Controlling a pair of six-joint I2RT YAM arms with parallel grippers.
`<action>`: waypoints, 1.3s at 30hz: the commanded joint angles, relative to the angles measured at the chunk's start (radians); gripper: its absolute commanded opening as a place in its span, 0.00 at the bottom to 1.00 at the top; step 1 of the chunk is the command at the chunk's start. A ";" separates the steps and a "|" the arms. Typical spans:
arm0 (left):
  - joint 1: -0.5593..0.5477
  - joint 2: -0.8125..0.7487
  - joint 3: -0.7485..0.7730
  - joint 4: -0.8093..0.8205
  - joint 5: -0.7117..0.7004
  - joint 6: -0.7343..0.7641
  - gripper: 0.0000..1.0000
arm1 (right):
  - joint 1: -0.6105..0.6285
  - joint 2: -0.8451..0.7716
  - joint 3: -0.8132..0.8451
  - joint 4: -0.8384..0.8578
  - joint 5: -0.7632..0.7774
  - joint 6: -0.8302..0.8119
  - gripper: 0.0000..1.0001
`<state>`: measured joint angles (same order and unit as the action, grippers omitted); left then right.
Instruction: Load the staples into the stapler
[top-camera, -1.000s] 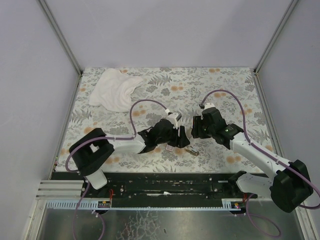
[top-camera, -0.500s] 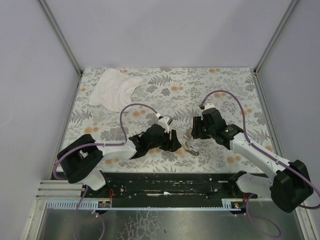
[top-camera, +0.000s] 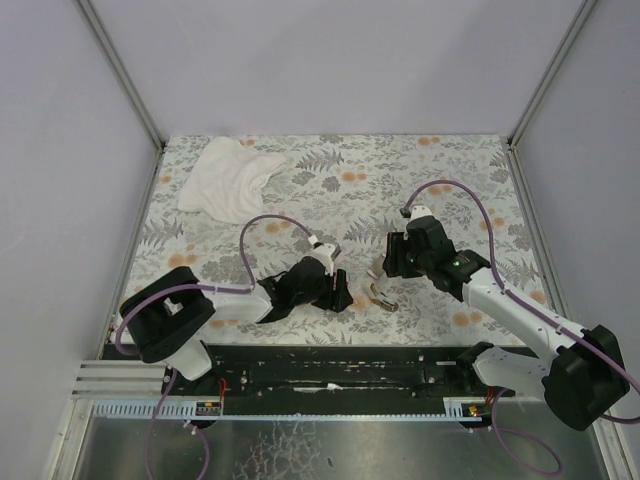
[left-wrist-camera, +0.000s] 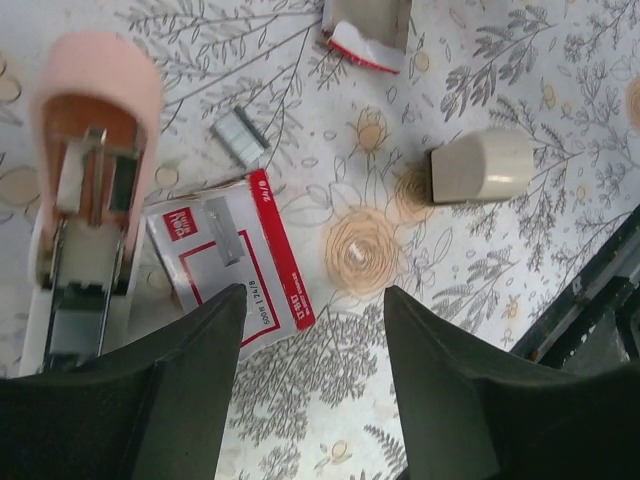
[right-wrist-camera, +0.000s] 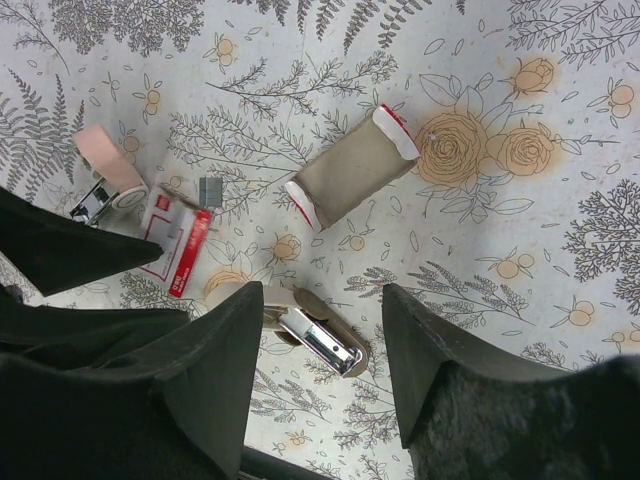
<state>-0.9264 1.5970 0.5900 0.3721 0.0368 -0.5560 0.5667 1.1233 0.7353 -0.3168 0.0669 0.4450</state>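
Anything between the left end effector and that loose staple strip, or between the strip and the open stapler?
The red staple box lies flat below the open left end effector, just short of the staple strip, so a low approach might catch it. Between strip and open stapler only bare tablecloth shows.

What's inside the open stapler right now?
The stapler lies open, showing its silver channel and metal parts; I can make out no staples in it. Its near end is hidden by a finger of the left gripper. A loose strip lies beside it.
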 joint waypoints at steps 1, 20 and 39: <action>-0.005 -0.060 -0.088 -0.004 -0.031 0.000 0.57 | 0.005 0.013 0.019 0.032 -0.010 -0.008 0.58; 0.122 -0.523 -0.075 -0.318 -0.087 -0.110 0.83 | 0.114 0.430 0.274 0.091 -0.134 -0.013 0.55; 0.276 -0.567 -0.069 -0.350 0.061 -0.138 0.85 | 0.217 0.665 0.381 0.021 0.015 0.065 0.44</action>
<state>-0.6640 1.0500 0.5243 0.0204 0.0708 -0.6827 0.7700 1.7741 1.0760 -0.2817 0.0341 0.4877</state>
